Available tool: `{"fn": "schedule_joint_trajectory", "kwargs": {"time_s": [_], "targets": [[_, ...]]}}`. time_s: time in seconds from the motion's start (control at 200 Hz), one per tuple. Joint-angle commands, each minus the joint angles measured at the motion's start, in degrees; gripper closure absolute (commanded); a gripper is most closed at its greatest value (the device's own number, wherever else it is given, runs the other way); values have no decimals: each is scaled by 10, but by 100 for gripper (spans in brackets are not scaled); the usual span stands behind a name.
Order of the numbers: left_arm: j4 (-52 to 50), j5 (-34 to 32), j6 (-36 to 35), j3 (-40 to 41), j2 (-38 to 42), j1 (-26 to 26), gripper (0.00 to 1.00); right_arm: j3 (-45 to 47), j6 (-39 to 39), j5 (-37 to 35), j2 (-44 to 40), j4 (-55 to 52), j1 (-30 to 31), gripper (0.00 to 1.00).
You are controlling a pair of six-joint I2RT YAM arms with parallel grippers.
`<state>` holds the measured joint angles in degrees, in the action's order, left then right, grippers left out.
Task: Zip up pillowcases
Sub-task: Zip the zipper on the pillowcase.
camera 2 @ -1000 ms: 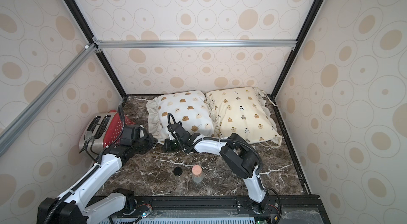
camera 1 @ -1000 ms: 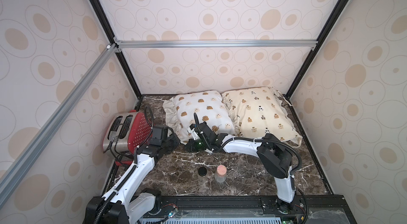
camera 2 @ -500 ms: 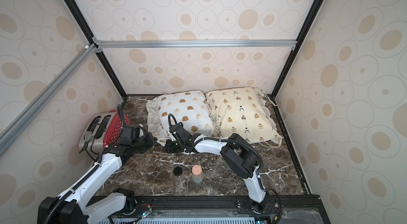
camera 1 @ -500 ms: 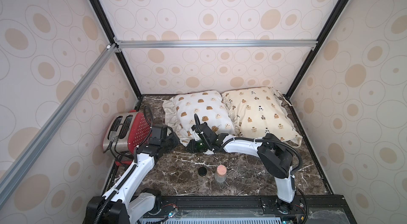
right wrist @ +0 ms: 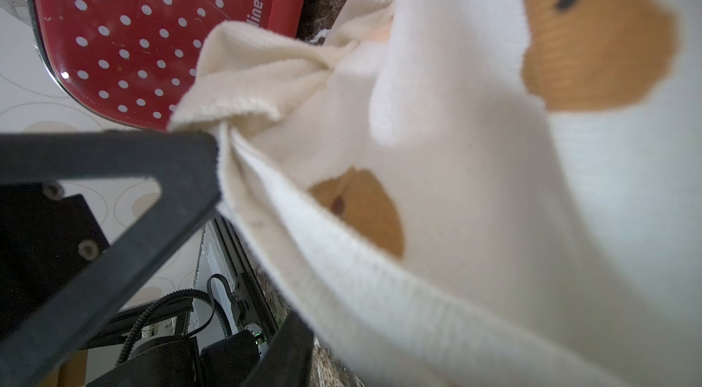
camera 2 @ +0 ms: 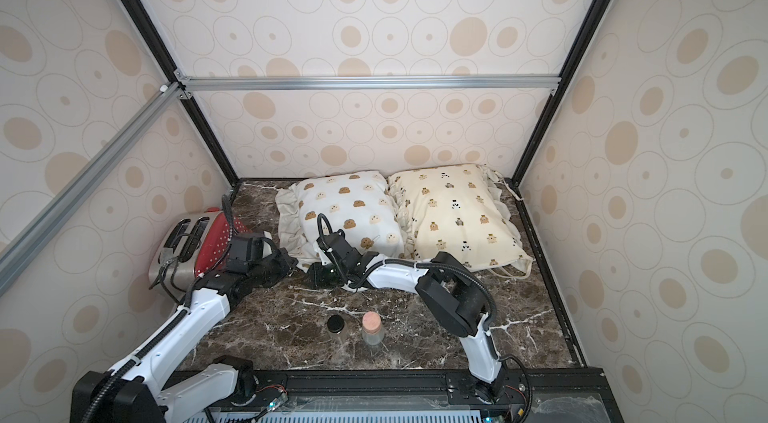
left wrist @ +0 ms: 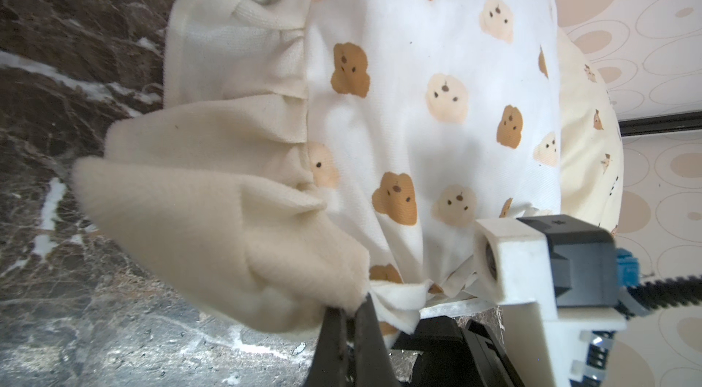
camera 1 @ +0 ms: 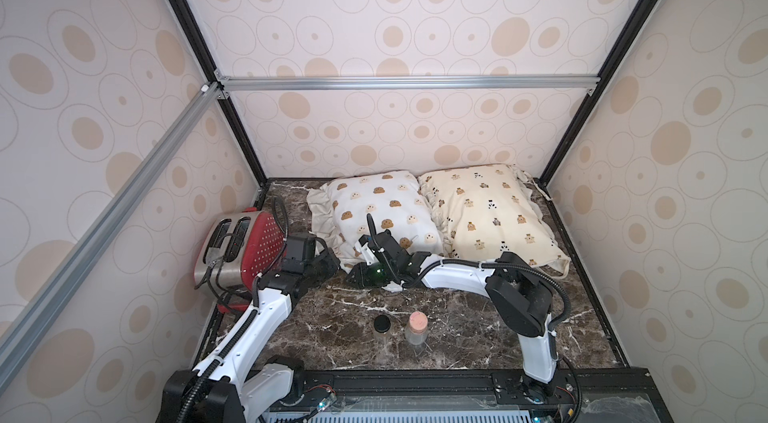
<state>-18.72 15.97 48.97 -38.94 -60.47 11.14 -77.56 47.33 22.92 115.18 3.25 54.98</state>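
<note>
Left claw (left wrist: 355,314) is clamped tight on the white pillowcase (left wrist: 418,100) ruffle (left wrist: 228,214) facing the tabletop (camera 1: 332,317) front edge. Right claw (camera 1: 356,275) sits just beside it — its opening cannot be told.

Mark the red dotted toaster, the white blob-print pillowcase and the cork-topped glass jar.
red dotted toaster (camera 1: 257,242): top view, red side panel.
white blob-print pillowcase (camera 1: 382,209): top view, printed top face.
cork-topped glass jar (camera 1: 417,321): top view, cork stopper.
</note>
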Motion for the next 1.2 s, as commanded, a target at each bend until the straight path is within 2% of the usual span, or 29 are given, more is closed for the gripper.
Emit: {"fn": "schedule_joint_trajectory", "kwargs": {"time_s": [0.0,0.441,1.197], "targets": [[4,6,-13,-27,0,-1,100,-17,5,0,6,12,-3,65],[3,11,-16,-29,-1,-1,100,-19,10,10,13,43,-8,66],[9,11,-8,-28,-2,9,100,-40,19,1,29,54,-15,81]]}}
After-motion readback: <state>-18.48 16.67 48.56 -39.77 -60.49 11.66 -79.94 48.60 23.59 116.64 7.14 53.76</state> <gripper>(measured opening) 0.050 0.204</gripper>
